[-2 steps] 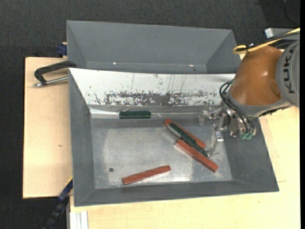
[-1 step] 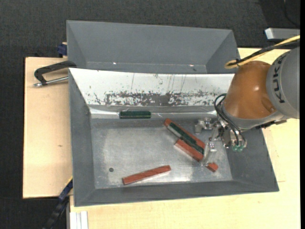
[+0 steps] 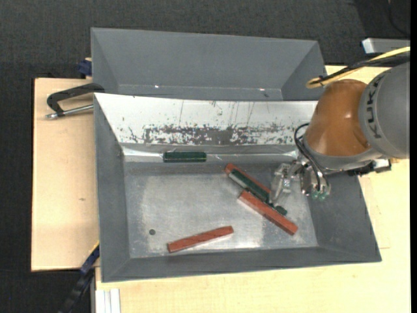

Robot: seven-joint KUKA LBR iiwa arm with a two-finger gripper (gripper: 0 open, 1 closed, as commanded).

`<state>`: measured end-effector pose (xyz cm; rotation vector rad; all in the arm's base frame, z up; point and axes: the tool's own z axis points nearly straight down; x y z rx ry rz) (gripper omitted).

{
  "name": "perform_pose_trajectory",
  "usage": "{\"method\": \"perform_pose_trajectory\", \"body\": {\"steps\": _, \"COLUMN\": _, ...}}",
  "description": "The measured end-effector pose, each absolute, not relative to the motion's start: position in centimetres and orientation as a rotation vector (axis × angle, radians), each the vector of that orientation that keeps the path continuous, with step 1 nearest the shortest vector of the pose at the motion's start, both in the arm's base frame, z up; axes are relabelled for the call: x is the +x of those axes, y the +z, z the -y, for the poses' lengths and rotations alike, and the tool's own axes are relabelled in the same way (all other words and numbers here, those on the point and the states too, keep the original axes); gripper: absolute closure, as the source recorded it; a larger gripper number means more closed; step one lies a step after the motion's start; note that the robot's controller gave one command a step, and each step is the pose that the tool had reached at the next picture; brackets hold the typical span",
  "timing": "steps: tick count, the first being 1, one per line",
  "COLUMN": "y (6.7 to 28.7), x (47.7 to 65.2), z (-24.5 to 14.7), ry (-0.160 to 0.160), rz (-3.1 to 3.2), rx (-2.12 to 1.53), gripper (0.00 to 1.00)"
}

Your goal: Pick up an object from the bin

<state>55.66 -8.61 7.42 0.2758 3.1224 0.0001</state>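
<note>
While jaws hang over crossed long red bar (image 3: pixel 270 215) and dark-green bar (image 3: pixel 254 182) | clench state: cannot tell | straddle one bar squarely

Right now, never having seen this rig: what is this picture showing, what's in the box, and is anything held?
One camera looks down into a grey metal bin from above and a little to the side. The bulky shape at the right, with its orange cover, is a robot arm reaching in. Its grasping end, the tool, hangs low on the bin's right side. Beside it lie a thin green-and-red stick and, touching it, a red flat bar. A dark green stick lies along the back wall, a red-brown flat bar near the front, and a small dark speck at front left. I cannot tell if anything is held.
</note>
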Motion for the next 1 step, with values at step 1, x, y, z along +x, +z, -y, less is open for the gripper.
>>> {"method": "perform_pose_trajectory", "body": {"steps": 1, "y": 7.19, "x": 55.57, "z": 8.55, "ry": 0.0, "rz": -3.124, "rx": 0.274, "gripper": 0.0}}
